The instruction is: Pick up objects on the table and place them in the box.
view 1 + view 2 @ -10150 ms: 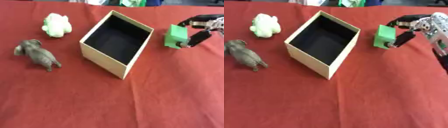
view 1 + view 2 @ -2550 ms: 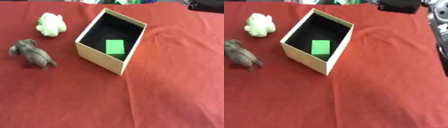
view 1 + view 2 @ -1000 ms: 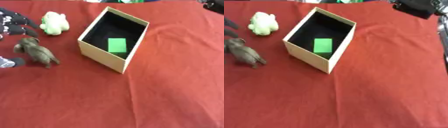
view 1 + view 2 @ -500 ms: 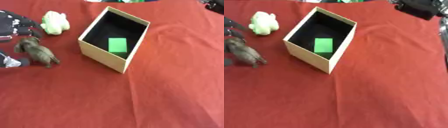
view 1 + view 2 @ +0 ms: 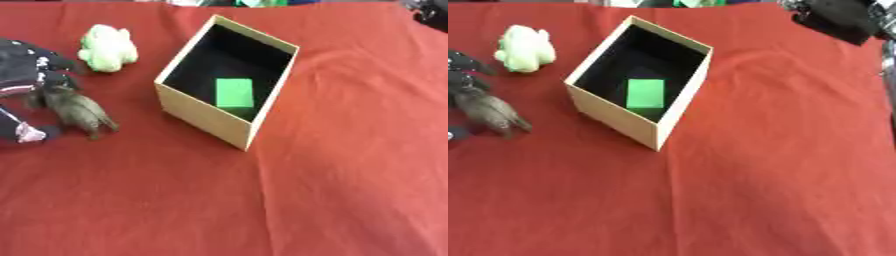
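Grey toy elephant (image 5: 80, 110) stands at left of frame on the red-clothed counter (image 5: 332, 165); my left hand (image 5: 26, 75) has its fingers (image 5: 54, 64) open around its head end. Right hand (image 5: 837, 20), upper right: cannot tell.

A matt red cloth (image 5: 332, 165) with soft creases covers the table. At its 11 o'clock stands a pale cardboard box (image 5: 203, 113) with a dull black lining, holding a smooth green plastic-looking block (image 5: 234, 93). At 9 o'clock, a rough grey-brown toy animal (image 5: 80, 110) sits below a pale green plush toy (image 5: 108, 48).
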### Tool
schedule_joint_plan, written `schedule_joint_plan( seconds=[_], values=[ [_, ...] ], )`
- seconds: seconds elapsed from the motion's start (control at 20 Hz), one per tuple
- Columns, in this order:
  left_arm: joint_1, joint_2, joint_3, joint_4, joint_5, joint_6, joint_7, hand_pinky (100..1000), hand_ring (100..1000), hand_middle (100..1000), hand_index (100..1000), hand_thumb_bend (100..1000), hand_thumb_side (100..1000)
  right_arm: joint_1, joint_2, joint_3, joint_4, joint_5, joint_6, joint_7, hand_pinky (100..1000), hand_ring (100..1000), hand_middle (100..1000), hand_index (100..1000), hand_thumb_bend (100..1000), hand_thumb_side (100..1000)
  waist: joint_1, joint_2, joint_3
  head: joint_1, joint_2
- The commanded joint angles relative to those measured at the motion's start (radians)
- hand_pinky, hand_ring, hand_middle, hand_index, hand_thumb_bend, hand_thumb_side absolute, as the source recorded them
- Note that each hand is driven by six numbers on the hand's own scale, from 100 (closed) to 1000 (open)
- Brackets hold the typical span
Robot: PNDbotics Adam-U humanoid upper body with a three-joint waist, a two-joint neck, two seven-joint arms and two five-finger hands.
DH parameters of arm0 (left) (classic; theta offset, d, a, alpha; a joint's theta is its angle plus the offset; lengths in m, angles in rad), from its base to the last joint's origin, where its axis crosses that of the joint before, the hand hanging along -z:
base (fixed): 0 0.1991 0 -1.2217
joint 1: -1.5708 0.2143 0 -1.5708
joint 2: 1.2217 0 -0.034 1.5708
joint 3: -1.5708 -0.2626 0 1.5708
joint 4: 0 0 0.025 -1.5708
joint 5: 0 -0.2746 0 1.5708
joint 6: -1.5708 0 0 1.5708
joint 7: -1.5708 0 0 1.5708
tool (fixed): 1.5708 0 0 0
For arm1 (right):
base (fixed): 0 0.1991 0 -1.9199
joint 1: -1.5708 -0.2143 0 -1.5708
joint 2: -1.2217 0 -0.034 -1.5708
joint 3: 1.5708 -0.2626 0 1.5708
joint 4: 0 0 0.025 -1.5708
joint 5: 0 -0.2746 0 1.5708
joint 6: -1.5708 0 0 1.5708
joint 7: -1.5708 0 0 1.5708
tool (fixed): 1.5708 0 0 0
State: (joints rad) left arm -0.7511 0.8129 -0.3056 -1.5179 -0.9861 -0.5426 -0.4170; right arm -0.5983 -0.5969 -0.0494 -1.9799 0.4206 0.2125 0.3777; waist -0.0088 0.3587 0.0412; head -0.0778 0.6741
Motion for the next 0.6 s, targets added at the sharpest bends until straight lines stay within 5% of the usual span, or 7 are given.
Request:
schedule_joint_plan(
  seconds=[0.05,0.45,0.6],
  values=[
    [-0.022,0.003,0.004,0.029,-0.021,-0.003,0.018,694,830,819,817,431,354,-0.016,-0.008,-0.015,-0.020,-0.009,0.004,-0.004,830,794,643,1000,100,826,-0.001,-0.016,-0.002,0.006,-0.014],
    [-0.029,-0.026,0.004,0.084,-0.040,-0.006,0.051,670,802,765,773,320,285,-0.012,0.006,-0.021,-0.020,-0.012,0.011,-0.005,829,792,641,1000,100,827,-0.003,-0.009,-0.006,0.014,-0.021],
    [-0.029,-0.035,0.009,0.103,-0.052,0.006,0.077,583,712,624,666,245,185,-0.010,0.008,-0.023,-0.020,-0.014,0.011,-0.005,829,792,640,1000,100,829,-0.004,-0.008,-0.008,0.015,-0.022]
  ],
)
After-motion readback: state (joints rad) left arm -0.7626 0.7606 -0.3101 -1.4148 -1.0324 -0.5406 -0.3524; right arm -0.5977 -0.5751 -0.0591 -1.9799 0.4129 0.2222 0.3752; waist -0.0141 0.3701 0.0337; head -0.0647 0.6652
